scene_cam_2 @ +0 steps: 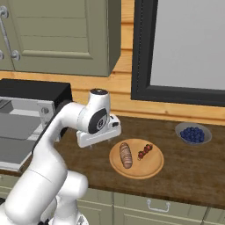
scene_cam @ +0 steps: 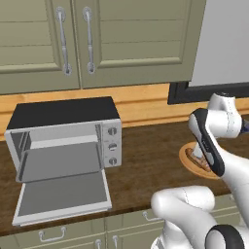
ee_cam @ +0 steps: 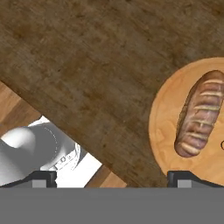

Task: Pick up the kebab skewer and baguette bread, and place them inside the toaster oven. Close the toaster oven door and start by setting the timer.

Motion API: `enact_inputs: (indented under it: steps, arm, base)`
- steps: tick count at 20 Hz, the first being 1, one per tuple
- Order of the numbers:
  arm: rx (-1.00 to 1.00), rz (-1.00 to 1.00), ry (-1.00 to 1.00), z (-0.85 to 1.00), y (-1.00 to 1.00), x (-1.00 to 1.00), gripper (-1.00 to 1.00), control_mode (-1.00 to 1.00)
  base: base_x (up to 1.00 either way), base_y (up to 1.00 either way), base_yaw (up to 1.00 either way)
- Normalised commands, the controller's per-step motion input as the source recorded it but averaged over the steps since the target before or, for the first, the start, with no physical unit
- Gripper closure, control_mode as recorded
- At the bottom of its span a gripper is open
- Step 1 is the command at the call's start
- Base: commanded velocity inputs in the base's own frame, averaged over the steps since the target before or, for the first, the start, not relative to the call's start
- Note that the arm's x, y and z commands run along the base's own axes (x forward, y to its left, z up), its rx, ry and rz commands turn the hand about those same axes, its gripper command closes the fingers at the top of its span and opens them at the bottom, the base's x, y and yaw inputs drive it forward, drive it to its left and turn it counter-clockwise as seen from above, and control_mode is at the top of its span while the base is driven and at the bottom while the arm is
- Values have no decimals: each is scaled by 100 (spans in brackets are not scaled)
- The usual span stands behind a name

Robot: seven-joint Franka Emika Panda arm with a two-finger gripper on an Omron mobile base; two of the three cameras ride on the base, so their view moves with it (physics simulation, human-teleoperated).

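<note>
Open path to the plate, oven mouth unblocked

The hand (scene_cam_2: 97, 144) hovers with fingers spread over bare table (ee_cam: 100, 74); just beside it the wooden plate (scene_cam_2: 151, 169) carries the baguette bread (scene_cam_2: 125, 154) and kebab skewer (scene_cam_2: 145, 151), apart. Well beyond, the toaster oven door (scene_cam: 63, 197) lies dropped flat.

The arm (scene_cam_2: 48, 145) is made of smooth, glossy white rounded segments, with dark grey to black bands and discs at its joints. Beside the round wooden plate (scene_cam_2: 136, 169), its wrist ends in a round white cap with a grey top, a black circular joint face and a flat white block. The gripper (ee_cam: 112, 178) has two small dark, square-edged finger tips (ee_cam: 43, 178).
</note>
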Motion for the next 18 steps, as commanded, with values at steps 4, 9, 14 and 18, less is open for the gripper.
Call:
enact_inputs:
  steps: [4, 9, 14, 18]
  arm:
    - [3, -12, 17, -2, -39, 39, -100, -100]
    - [9, -19, 7, -13, -31, 36, -100, -100]
    - [0, -9, 0, -38, -27, 20, -100, -100]
    - [0, -2, 0, -66, -14, 3, -100, -100]
  base:
    - [0, 0, 0]
    - [0, 0, 0]
    - [0, 0, 0]
    - [0, 0, 0]
